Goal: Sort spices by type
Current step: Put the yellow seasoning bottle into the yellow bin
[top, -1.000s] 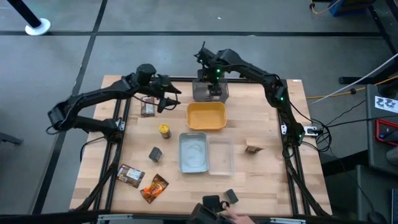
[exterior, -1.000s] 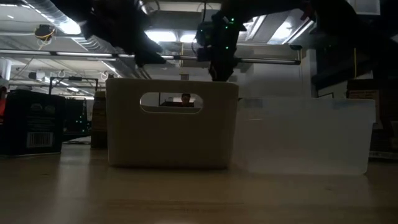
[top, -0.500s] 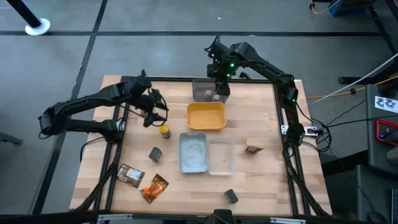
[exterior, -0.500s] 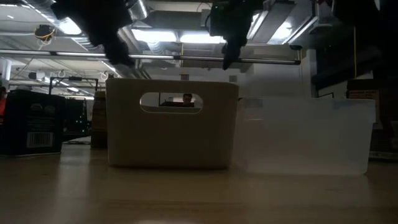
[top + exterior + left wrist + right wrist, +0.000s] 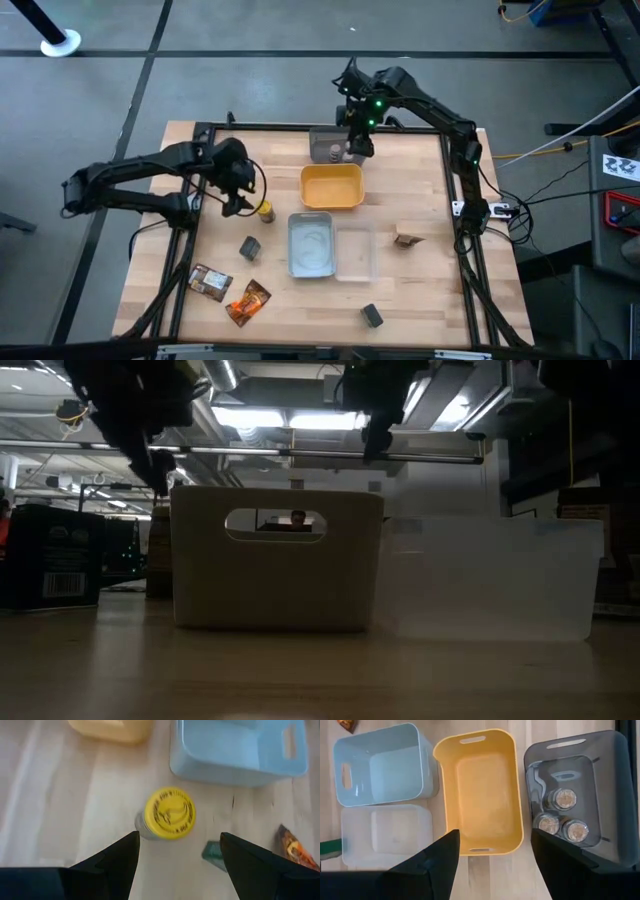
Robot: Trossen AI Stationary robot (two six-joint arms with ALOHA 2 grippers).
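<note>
Wooden tabletop [image 5: 420,290] holding trays. Left gripper [image 5: 240,196], fingers spread wide, empty, hovering beside small yellow-lidded glass jar [image 5: 264,210] at its 4 o'clock. Jar looking rigid, light, slippery; best gripping across body under lid. Right gripper [image 5: 356,140] open, hanging over grey tray [image 5: 615,800].

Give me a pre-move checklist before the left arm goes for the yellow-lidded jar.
1. Left gripper open: ok, fingers spread wide.
2. Lined up over the yellow-lidded jar: not yet, the gripper is still high and to the side.
3. Jar upright: ok, the lid faces up.
4. Nothing crowding the jar: ok, the pale-blue tray and dark grey cube box stand apart from it.
5. Right gripper out of the way: ok, above the grey tray, which holds three small jars.
6. Which tray takes the jar: cannot tell.
</note>
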